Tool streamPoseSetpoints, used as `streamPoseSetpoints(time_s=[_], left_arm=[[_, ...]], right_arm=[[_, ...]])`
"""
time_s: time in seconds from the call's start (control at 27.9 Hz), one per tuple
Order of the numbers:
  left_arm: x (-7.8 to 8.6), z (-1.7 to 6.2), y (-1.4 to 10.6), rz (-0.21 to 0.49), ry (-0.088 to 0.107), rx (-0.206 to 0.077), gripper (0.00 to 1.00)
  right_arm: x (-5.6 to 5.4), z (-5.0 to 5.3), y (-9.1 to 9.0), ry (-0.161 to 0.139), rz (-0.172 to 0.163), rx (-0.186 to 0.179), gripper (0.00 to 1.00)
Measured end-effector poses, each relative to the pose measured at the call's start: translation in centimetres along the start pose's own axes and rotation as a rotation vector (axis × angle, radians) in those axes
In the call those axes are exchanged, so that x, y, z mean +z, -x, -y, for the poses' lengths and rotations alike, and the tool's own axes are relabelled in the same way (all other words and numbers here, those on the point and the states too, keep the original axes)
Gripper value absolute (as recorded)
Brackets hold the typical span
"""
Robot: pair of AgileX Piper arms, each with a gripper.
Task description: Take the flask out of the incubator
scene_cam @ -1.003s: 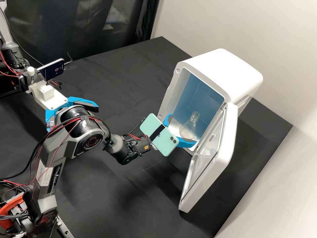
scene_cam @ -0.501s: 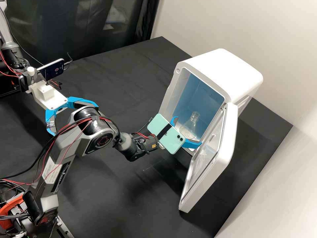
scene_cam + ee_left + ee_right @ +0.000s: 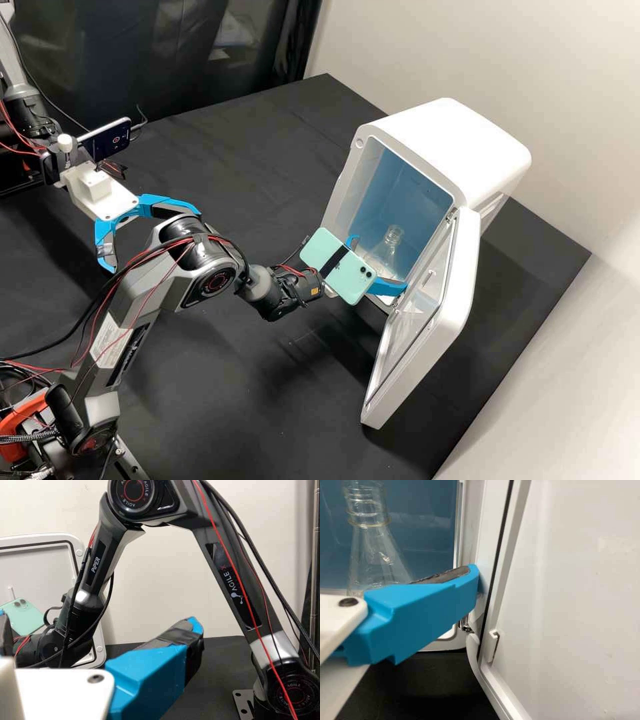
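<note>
Clear glass flask [image 3: 392, 239] stands upright inside the open white incubator [image 3: 460, 143].

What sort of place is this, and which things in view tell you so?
Probably a robotics lab set up for lab-work trials. A cabled robot arm stands on a black bench before a small white incubator, its door open, with a glass flask inside.

The flask [image 3: 392, 239] is partly hidden by the mint phone [image 3: 338, 265]; its mouth is cut off in the right wrist view.
</note>
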Motion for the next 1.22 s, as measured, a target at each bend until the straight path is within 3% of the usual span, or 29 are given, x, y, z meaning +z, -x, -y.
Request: streamPoseSetpoints(time_s=[0.43, 0.9, 1.22], left_arm=[[0.0, 0.00, 0.0, 0.000, 0.000, 0.000, 1.00], [0.1, 0.01, 0.0, 0.002, 0.000, 0.000, 1.00], [0.1, 0.01, 0.0, 0.002, 0.000, 0.000, 1.00]], right_arm=[[-0.5, -0.1, -0.4, -0.012, 0.020, -0.002, 1.00], [-1.5, -0.2, -0.6, -0.057, 0.041, -0.007, 1.00], [-3.3, -0.9, 0.2, -0.070, 0.010, -0.001, 1.00]])
